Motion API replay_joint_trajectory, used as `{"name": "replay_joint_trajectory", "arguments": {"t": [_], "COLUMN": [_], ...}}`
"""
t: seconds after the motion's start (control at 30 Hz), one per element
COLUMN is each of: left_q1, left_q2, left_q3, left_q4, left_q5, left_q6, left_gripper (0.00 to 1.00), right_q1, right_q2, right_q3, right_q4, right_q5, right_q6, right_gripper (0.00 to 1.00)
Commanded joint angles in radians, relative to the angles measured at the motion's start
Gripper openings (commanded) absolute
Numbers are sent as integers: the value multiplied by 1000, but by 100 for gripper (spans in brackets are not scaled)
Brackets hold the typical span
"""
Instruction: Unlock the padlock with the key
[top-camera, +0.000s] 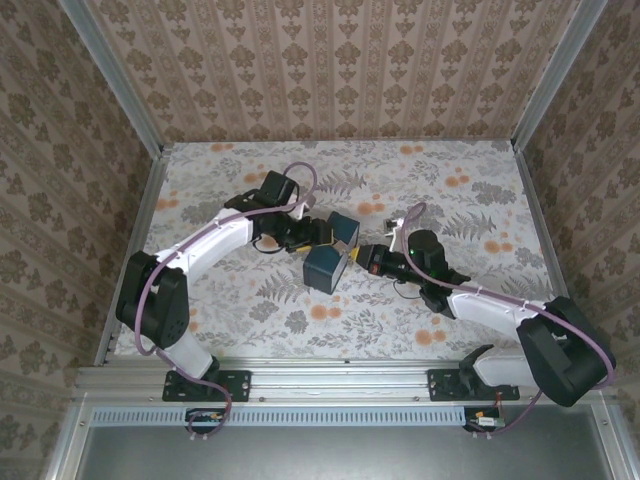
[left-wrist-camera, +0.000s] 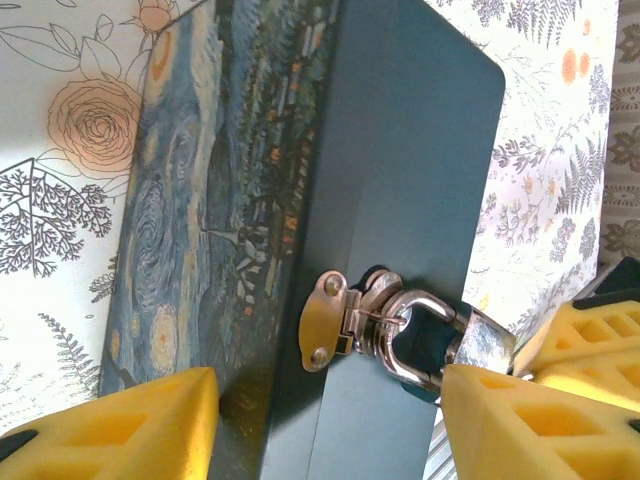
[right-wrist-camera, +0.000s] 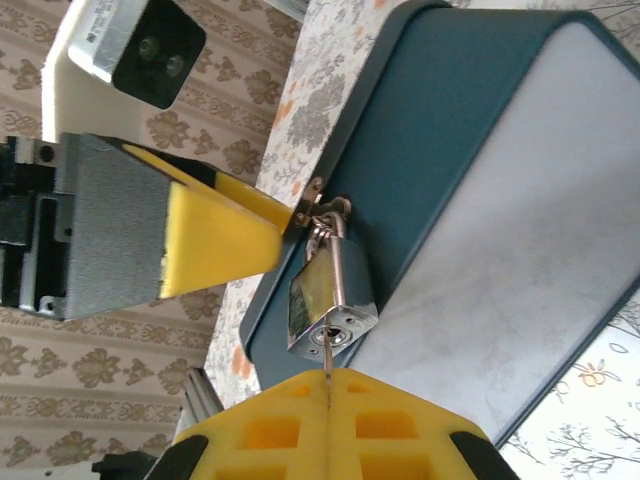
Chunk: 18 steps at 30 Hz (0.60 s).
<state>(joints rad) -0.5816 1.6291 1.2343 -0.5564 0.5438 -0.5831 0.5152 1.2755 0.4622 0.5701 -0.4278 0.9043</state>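
The small silver padlock (right-wrist-camera: 325, 295) hangs by its silver shackle (left-wrist-camera: 415, 335) from the hasp (left-wrist-camera: 325, 320) of the blue swirl-painted tin box (left-wrist-camera: 230, 220). The box stands tipped on edge, showing its pale underside (right-wrist-camera: 520, 240). My right gripper (right-wrist-camera: 328, 400) is shut on the thin key (right-wrist-camera: 327, 358), whose blade tip sits in the keyhole at the padlock's bottom. My left gripper (left-wrist-camera: 330, 400) is partly open at the blue box, one yellow finger (left-wrist-camera: 130, 425) on the painted face and the other beside the padlock. In the top view the padlock (top-camera: 357, 254) lies between the left gripper (top-camera: 322, 232) and the right gripper (top-camera: 372, 258).
The floral-patterned tabletop (top-camera: 450, 190) lies inside patterned walls with metal corner rails (top-camera: 110, 80). Both arms meet at the table's middle around the box (top-camera: 325, 265). Cables loop over each arm.
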Motion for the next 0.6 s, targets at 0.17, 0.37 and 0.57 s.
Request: {"name": "replay_joint_trajectory", "arguments": {"t": [0.17,0.37,0.57], "left_q1": [-7,-9,32], "left_q2": [-9,4,-4], "left_q3": [7,5,2], "left_q4": [-24,-31,-45], "left_q5": [39,56,56], "left_q6": [3,19,46], "left_gripper": [61,59,59], "right_q1": [3,4,-28], "right_q2": [80,86,83], "right_q3": [41,51,84], "right_q4": [39,83,3], "right_q5": [-42,-68,-125], "right_q6": [-71,-110,-161], "right_gripper": [0,0,0]}}
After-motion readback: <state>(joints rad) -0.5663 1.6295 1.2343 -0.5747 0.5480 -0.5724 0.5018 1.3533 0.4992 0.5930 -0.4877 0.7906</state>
